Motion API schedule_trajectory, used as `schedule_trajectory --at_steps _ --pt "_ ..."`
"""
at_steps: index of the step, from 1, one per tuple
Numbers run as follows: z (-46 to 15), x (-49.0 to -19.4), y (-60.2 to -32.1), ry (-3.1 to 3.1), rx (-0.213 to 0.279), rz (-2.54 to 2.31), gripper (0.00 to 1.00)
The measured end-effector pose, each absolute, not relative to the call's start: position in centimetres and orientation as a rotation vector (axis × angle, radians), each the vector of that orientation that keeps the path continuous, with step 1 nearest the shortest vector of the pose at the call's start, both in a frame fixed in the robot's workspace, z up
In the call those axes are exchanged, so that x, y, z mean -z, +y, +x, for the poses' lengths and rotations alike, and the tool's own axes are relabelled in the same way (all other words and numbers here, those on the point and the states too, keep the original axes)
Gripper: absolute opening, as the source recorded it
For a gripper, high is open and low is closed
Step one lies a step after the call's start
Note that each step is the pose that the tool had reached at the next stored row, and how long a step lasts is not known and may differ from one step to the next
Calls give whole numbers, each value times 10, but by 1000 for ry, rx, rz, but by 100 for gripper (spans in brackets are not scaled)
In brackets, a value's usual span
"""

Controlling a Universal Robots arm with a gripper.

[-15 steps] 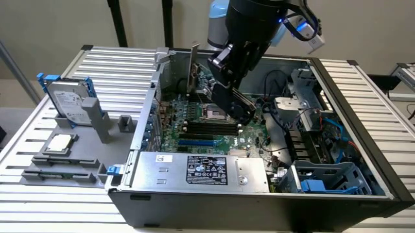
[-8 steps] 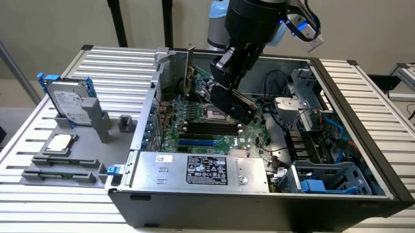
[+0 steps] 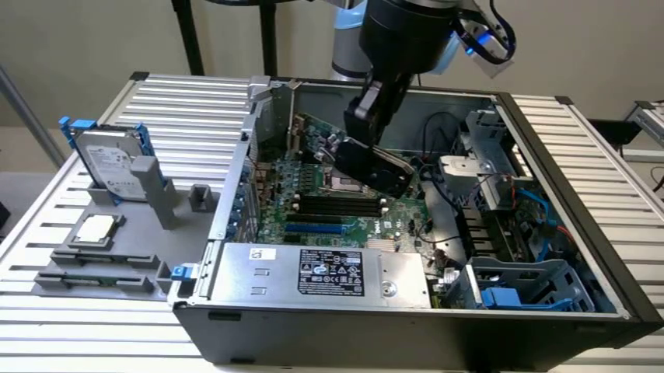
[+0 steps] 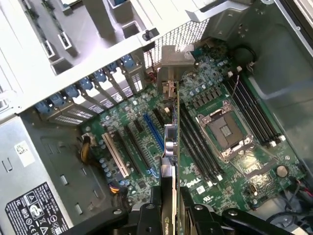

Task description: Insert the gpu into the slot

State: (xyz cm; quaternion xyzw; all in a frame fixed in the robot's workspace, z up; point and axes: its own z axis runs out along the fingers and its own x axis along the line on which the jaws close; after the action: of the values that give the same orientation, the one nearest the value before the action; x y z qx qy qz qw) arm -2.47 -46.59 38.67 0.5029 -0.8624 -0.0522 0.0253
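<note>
So the gpu [image 3: 369, 169] is up in the air right now, sitting pretty much dead center of the exterior view. It's tilted, and it hangs over the middle of the green motherboard [image 3: 272, 203], roughly above the silver processor socket [image 3: 343, 184] and the black memory sockets [image 3: 337, 206]. The gripper [image 3: 363, 146] comes down from the top of the frame and is clamped on it. In the wrist view you can see the gripper [image 4: 169, 211] with a black finger [image 4: 148, 218] on each side of the gpu [image 4: 171, 147], which shows edge-on there with its metal bracket at the far end.

The blue slot [image 3: 314, 229] is lower in the exterior view, just below the memory sockets and right above the big silver power supply box [image 3: 311, 272]. Nothing is plugged into it, and the gpu is well apart from it. In the wrist view the blue slot [image 4: 153, 137] runs just beside the line of the card, with a white slot [image 4: 115, 154] further over and the processor socket [image 4: 225, 132] on the other side.

Everything sits in an open computer case [image 3: 415, 342] on a slatted table [image 3: 186, 116]. A hard drive [image 3: 109, 167] stands in a holder at the exterior view's left, and a blue drive cage [image 3: 518, 287] sits at the lower right.
</note>
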Motion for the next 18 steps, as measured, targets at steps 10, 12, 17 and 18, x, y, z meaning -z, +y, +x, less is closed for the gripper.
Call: schedule_trajectory --at_steps 10,12,17,18 --pt "-25 -384 -466 -2516 155 1792 26" --pt "-25 -384 -466 -2490 160 1832 26" --pt "-25 -383 -466 -2439 192 1924 26" --pt "-25 -383 -466 -2429 199 1943 26"
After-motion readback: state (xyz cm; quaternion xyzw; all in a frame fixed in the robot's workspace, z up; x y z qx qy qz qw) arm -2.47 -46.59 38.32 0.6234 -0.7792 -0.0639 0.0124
